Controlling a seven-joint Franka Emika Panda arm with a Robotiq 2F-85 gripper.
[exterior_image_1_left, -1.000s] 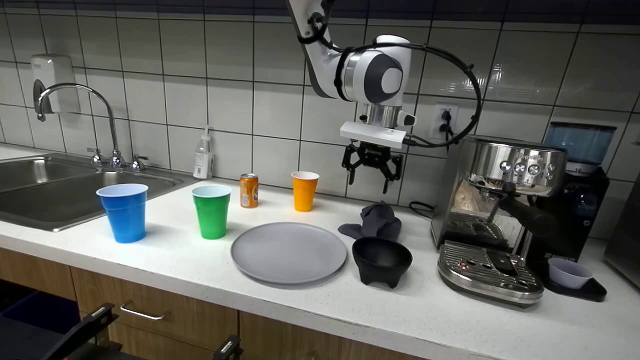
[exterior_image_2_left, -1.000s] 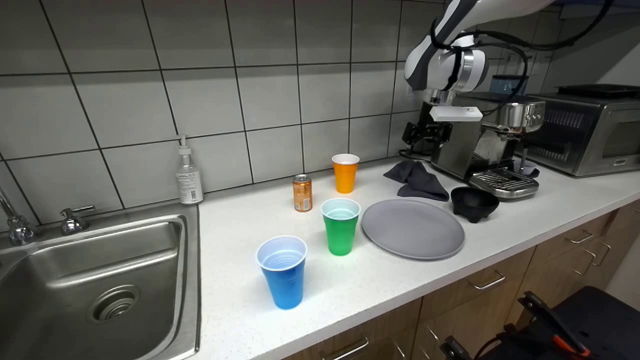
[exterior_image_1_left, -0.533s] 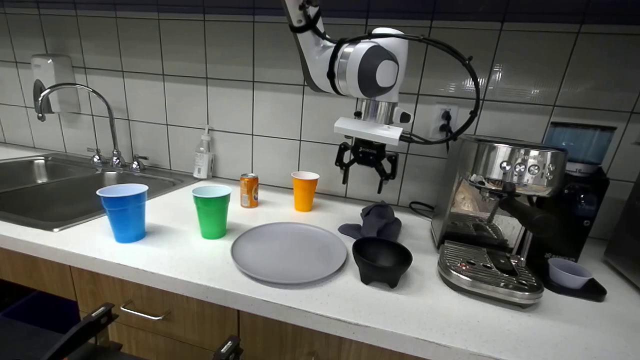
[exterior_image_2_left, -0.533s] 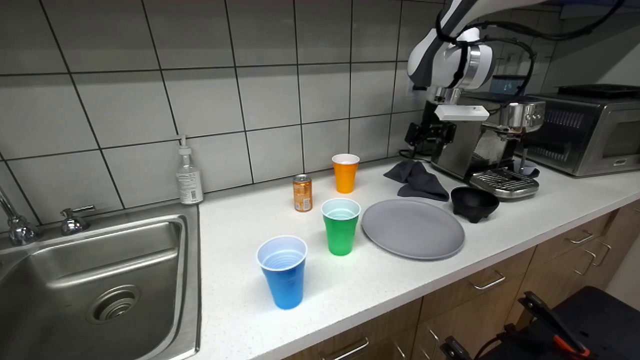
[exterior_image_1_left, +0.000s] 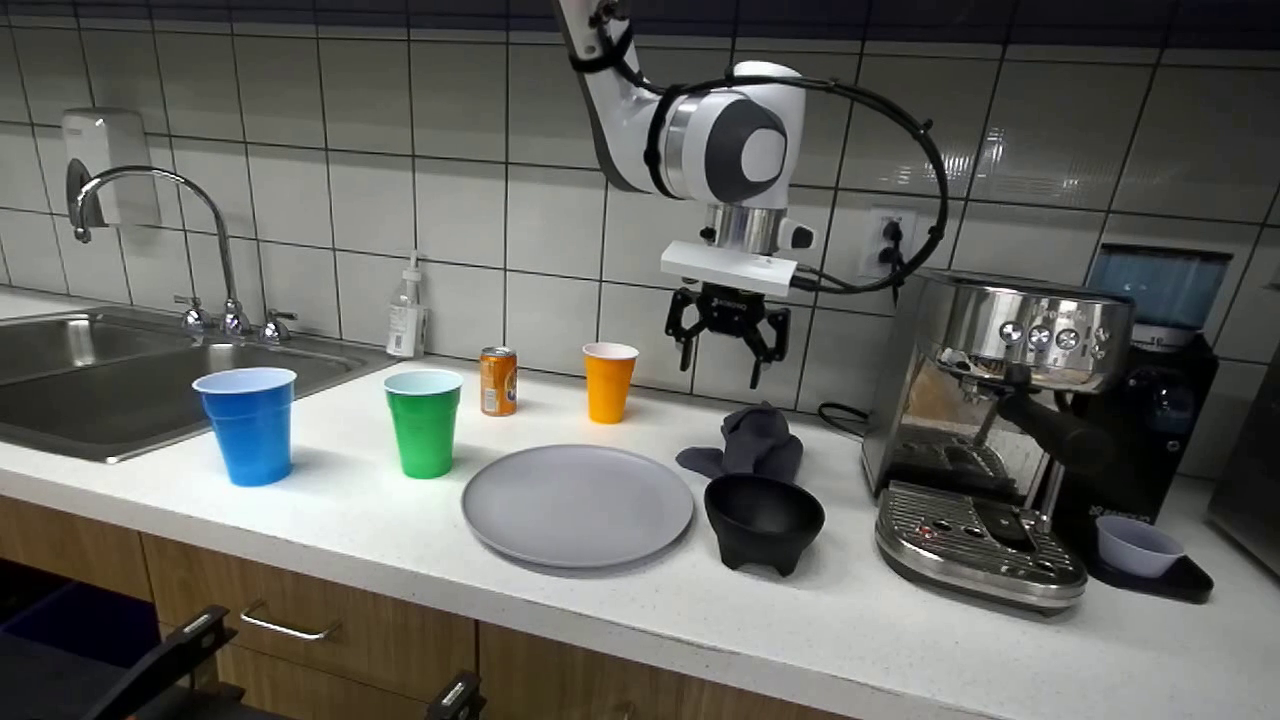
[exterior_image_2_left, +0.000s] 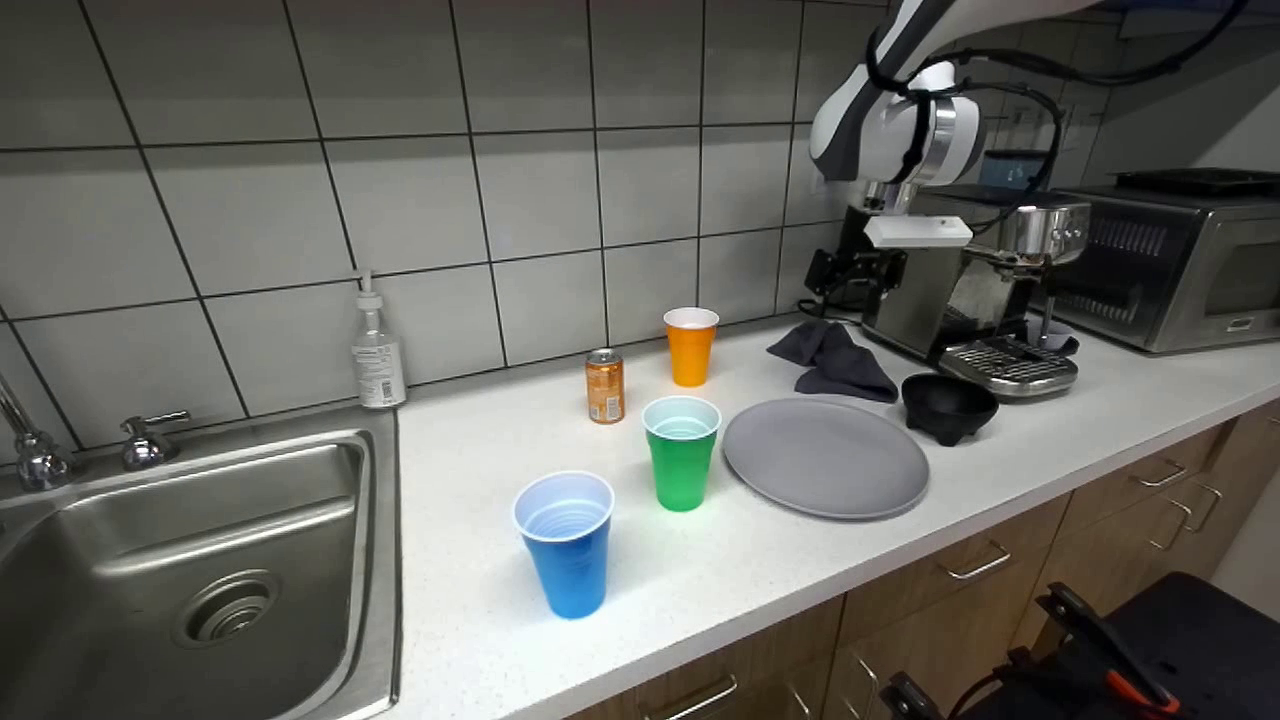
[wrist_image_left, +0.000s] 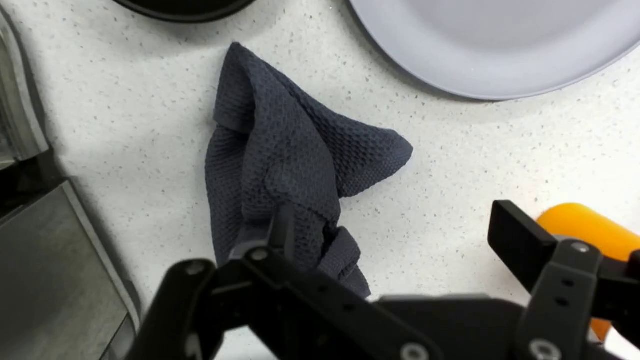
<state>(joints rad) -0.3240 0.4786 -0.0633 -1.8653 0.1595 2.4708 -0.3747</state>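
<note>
Charcoal cloth (wrist_image_left: 292, 155), unmoved; above it, my claw (exterior_image_1_left: 720, 378), spread wide, empty, has shifted slightly: only alignment altered, contact not yet made.

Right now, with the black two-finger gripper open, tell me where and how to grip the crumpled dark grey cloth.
Probably pinch the raised, bunched middle of the cloth from straight above: it stands up off the white speckled counter, and the gripper points down, though the wrist view suggests centring it over the cloth first.
</note>
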